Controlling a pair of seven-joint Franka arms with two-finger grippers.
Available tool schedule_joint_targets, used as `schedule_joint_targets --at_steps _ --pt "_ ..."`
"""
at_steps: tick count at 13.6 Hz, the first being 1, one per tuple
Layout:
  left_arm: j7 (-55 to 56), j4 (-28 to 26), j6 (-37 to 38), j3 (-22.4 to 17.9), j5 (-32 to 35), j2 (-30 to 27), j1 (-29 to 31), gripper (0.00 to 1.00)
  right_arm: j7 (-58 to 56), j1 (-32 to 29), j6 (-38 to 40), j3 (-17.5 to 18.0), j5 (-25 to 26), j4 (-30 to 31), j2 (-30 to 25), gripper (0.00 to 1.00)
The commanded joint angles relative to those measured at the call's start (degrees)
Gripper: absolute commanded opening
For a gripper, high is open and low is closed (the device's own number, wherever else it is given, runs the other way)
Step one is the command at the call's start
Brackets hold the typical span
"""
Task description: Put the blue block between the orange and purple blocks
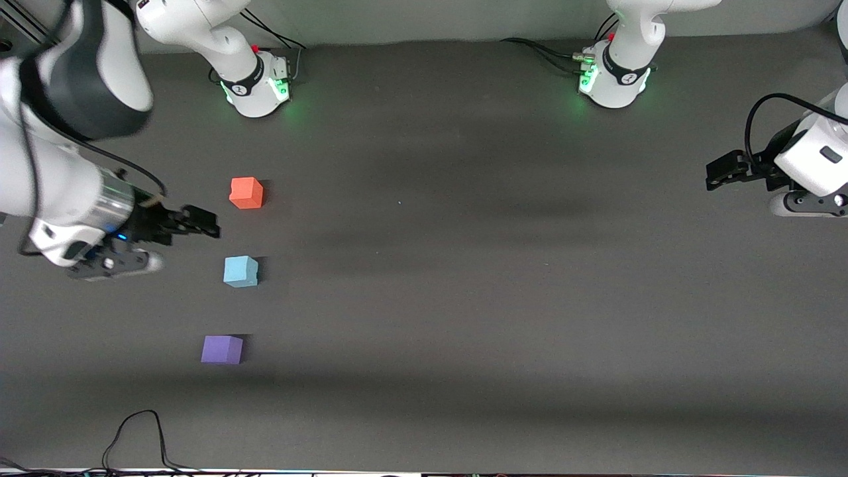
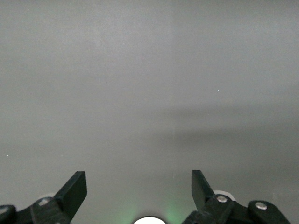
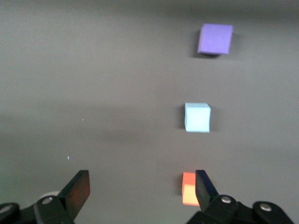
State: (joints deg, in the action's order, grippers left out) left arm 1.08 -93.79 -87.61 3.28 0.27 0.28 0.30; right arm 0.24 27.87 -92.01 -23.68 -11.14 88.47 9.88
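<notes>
The blue block (image 1: 240, 271) sits on the dark table between the orange block (image 1: 246, 193), which is farther from the front camera, and the purple block (image 1: 222, 350), which is nearer. All three lie in a rough line toward the right arm's end. The right wrist view shows the purple block (image 3: 215, 39), the blue block (image 3: 197, 117) and the orange block (image 3: 189, 188), partly hidden by a fingertip (image 3: 204, 186). My right gripper (image 1: 201, 222) is open and empty, in the air beside the blocks. My left gripper (image 1: 722, 169) is open and empty at the left arm's end.
The two arm bases (image 1: 258, 83) (image 1: 613, 79) stand along the table's edge farthest from the front camera. A black cable (image 1: 136, 437) lies at the edge nearest that camera. The left wrist view shows only bare table (image 2: 149, 93).
</notes>
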Motion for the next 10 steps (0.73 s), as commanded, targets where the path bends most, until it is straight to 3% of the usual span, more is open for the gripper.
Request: schedule_joint_targets --at_steps 1,4,10 --pt "0.7 0.6 -0.1 -0.4 -0.5 0.2 -0.6 1.00 0.5 -9.2 1.0 8.2 3.0 6.3 -8.4 1.00" --pt "0.7 0.6 -0.1 -0.4 -0.4 0.2 -0.6 1.00 0.5 -20.4 -0.4 20.5 8.7 11.9 -14.5 1.00" --pt "0.8 0.6 -0.1 -0.4 -0.4 0.2 -0.6 1.00 -0.5 -23.3 -1.2 21.5 10.3 12.6 -15.3 1.00"
